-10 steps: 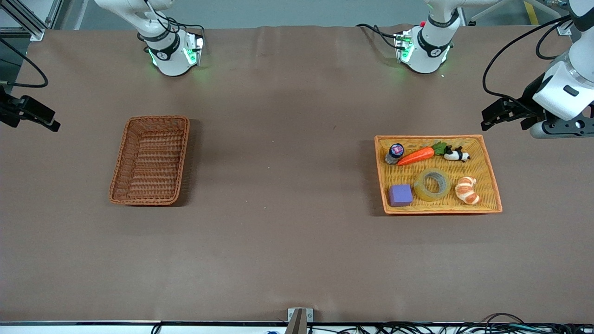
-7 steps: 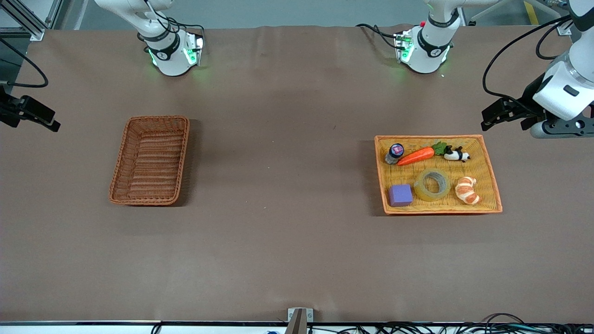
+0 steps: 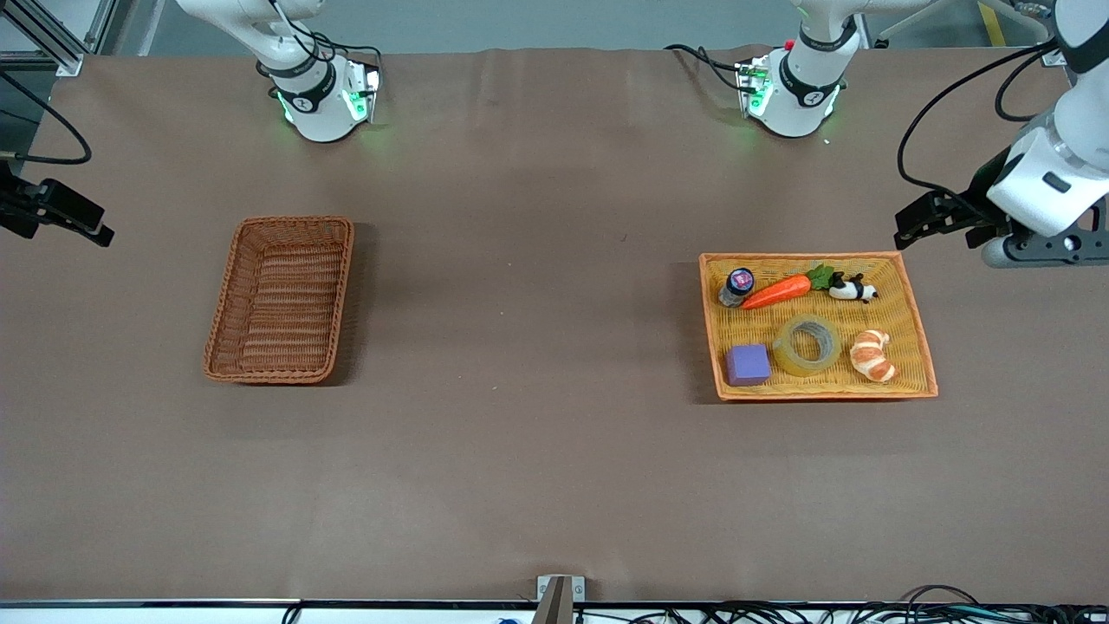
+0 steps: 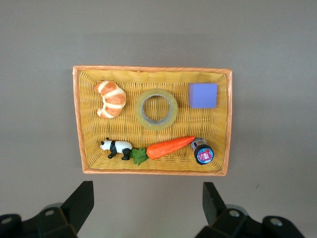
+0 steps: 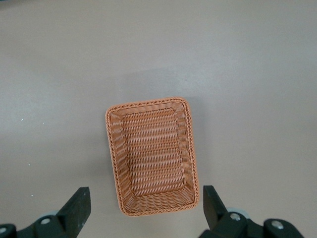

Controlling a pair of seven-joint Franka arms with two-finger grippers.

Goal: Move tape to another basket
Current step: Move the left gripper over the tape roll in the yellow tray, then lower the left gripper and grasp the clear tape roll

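The tape (image 3: 781, 350), a yellowish ring, lies flat in the shallow orange tray (image 3: 814, 256), between a purple cube and a croissant. It also shows in the left wrist view (image 4: 156, 125). My left gripper (image 3: 905, 224) hangs open and empty in the air over bare table, just off the tray's edge nearest the robots (image 4: 147, 198). The reddish-brown basket (image 3: 295, 220) stands empty toward the right arm's end (image 5: 148, 102). My right gripper (image 3: 91, 224) hangs open and empty over the table's end, apart from the basket (image 5: 143, 203).
The tray also holds a purple cube (image 3: 748, 364), a croissant (image 3: 872, 354), a carrot (image 3: 777, 292), a toy panda (image 3: 852, 289) and a small dark jar (image 3: 737, 286). Bare brown table lies between tray and basket.
My left arm has shifted slightly downward. The right arm, the tape and the baskets have not moved.
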